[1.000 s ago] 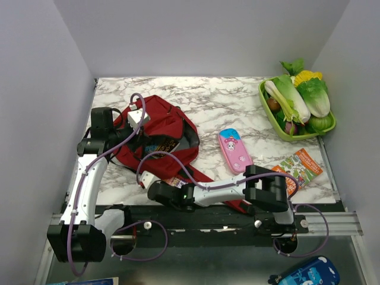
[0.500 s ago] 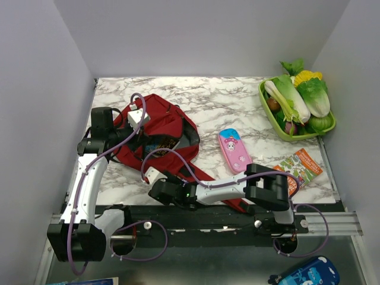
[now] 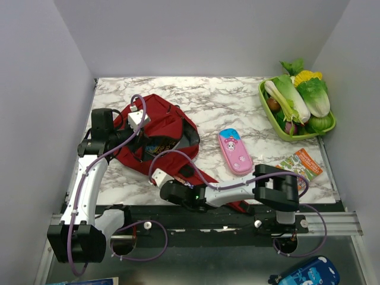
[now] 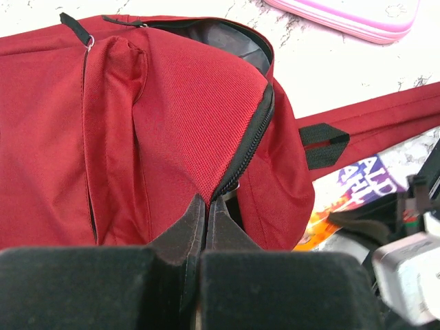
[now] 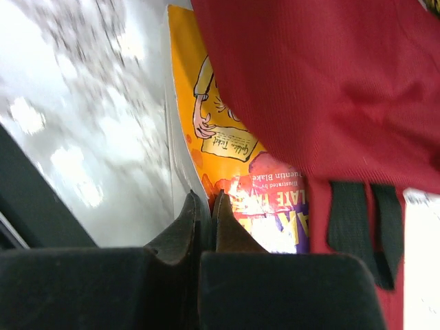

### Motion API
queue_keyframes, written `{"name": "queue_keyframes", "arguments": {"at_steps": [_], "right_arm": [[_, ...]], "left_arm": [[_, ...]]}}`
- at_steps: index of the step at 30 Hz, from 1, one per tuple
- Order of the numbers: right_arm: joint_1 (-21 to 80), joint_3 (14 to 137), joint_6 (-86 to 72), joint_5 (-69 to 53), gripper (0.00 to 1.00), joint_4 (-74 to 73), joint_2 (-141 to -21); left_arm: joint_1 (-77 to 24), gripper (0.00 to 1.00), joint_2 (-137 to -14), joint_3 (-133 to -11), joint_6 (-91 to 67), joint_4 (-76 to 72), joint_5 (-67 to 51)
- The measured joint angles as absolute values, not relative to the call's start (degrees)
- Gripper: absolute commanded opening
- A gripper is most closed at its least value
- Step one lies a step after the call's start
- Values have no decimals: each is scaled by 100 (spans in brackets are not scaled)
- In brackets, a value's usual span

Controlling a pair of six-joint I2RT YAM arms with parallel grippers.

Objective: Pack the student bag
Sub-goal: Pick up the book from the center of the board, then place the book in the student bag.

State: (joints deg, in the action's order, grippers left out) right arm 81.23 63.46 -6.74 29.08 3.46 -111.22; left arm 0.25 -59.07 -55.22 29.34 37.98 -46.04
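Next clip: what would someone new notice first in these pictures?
A red backpack lies left of centre on the marble table, its open edge pinched by the left gripper. The right gripper is closed at the edge of an orange book tucked under the backpack. A pink pencil case lies mid-table, a green tray of vegetables far right.

Left arm [image 3: 88,178] rising from its base and reaching forward, left hand [image 4: 206,206] with fingers pressed together; right arm [image 3: 234,191] lying low, stretched leftward before both bases, with right hand [image 5: 204,201] likewise closed.
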Motion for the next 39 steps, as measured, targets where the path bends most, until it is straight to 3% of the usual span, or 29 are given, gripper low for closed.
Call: {"name": "queue_keyframes", "arguments": {"at_steps": [8, 27, 39], "right_arm": [[8315, 5391, -414, 3122, 1, -213, -9712], [9190, 5780, 703, 4427, 1, -746, -7773], [8672, 5857, 1503, 4689, 1, -270, -7876]], "left_arm": [[25, 0, -5900, -5494, 2934, 3782, -4604], [25, 0, -5839, -5343, 2919, 3642, -4609], [25, 0, -5806, -5378, 3068, 3944, -4788]]}}
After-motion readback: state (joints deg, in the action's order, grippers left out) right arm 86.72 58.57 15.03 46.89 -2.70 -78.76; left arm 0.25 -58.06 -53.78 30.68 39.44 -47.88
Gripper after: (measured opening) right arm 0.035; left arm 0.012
